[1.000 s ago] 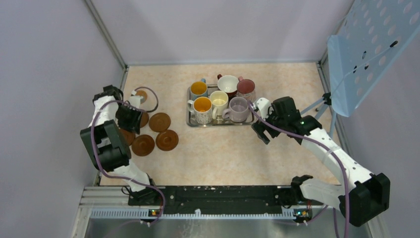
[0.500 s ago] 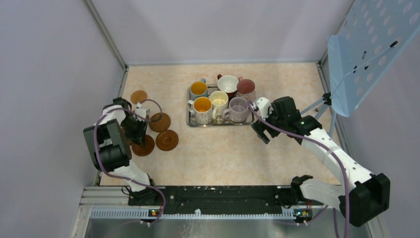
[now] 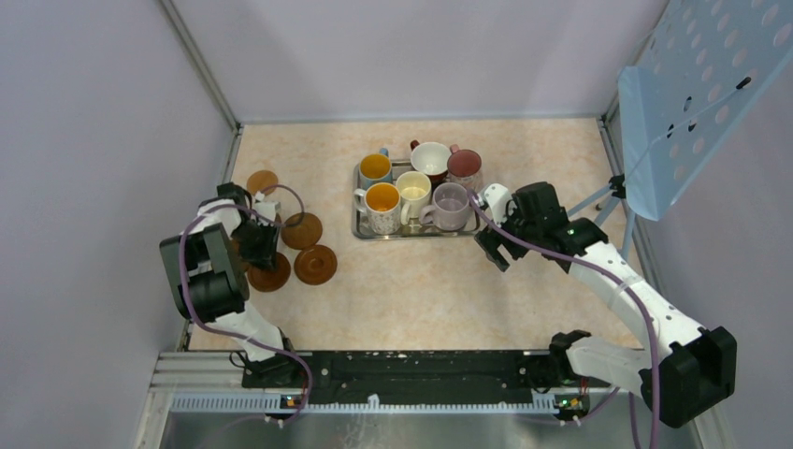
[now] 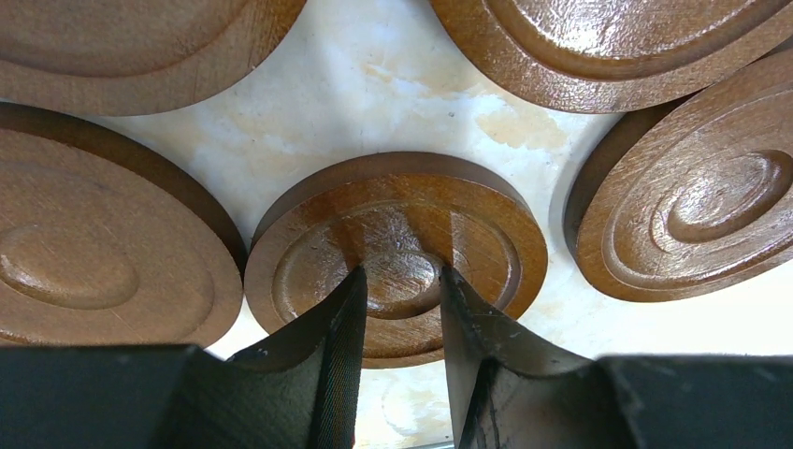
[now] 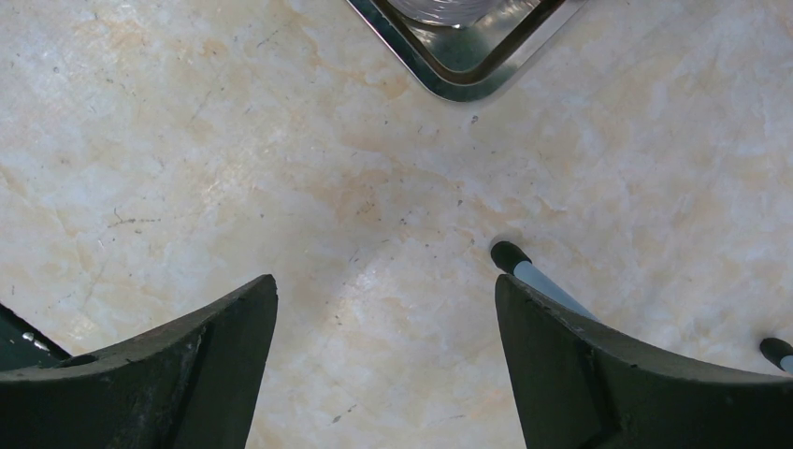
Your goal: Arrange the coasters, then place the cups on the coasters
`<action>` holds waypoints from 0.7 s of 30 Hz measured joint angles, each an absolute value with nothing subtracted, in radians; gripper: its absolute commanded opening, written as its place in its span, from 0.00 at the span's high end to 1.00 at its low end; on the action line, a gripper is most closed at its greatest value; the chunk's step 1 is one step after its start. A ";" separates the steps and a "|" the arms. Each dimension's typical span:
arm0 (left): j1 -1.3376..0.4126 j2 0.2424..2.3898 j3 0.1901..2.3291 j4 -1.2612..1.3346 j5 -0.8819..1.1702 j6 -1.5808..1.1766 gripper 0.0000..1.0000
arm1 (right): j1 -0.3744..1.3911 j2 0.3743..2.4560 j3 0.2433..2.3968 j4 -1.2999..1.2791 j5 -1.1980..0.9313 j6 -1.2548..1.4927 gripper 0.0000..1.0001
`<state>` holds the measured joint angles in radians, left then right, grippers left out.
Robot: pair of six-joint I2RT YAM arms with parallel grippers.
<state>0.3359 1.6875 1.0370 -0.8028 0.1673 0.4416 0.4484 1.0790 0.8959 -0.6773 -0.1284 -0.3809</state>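
Observation:
Several glossy brown coasters lie at the left of the table: one apart at the back point(image 3: 263, 181), one in the group point(image 3: 302, 230), another point(image 3: 315, 265). My left gripper point(image 3: 254, 245) is low over the group. Its fingertips pinch the raised centre of a coaster point(image 4: 397, 234) from both sides, left gripper point(image 4: 402, 281) shut on it while it lies flat. More coasters surround it point(image 4: 84, 262) point(image 4: 701, 201). The cups stand on the steel tray point(image 3: 411, 234): blue point(image 3: 375, 168), patterned point(image 3: 382, 204), cream point(image 3: 413, 192), lilac point(image 3: 451, 204), red point(image 3: 430, 157), maroon-pink point(image 3: 464, 165). My right gripper point(image 3: 496, 245) hovers open, right gripper point(image 5: 385, 309) over bare table.
A blue perforated panel point(image 3: 692, 84) on a tripod stands at the right; one tripod foot point(image 5: 510, 254) rests by my right fingers. The tray's corner point(image 5: 458, 79) lies just beyond them. Walls close in the left, back and right sides.
The left gripper has come nearer and dropped onto the coaster group, with its jaws narrowed around one coaster's centre. The right arm has stayed still.

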 measured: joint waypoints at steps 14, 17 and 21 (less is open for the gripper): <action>0.276 1.709 1.060 -0.809 0.156 0.398 0.59 | 0.448 1.079 0.896 -0.677 -0.126 -0.381 0.15; 0.276 1.715 1.067 -0.816 0.155 0.390 0.58 | 0.448 1.079 0.896 -0.677 -0.125 -0.381 0.15; 0.275 1.727 1.085 -0.838 0.160 0.387 0.53 | 0.448 1.079 0.896 -0.677 -0.125 -0.381 0.15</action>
<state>0.2752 1.7267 1.0855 -0.8383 0.1604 0.3866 0.4484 1.0794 0.8959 -0.6769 -0.1253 -0.3813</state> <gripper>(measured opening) 0.436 0.850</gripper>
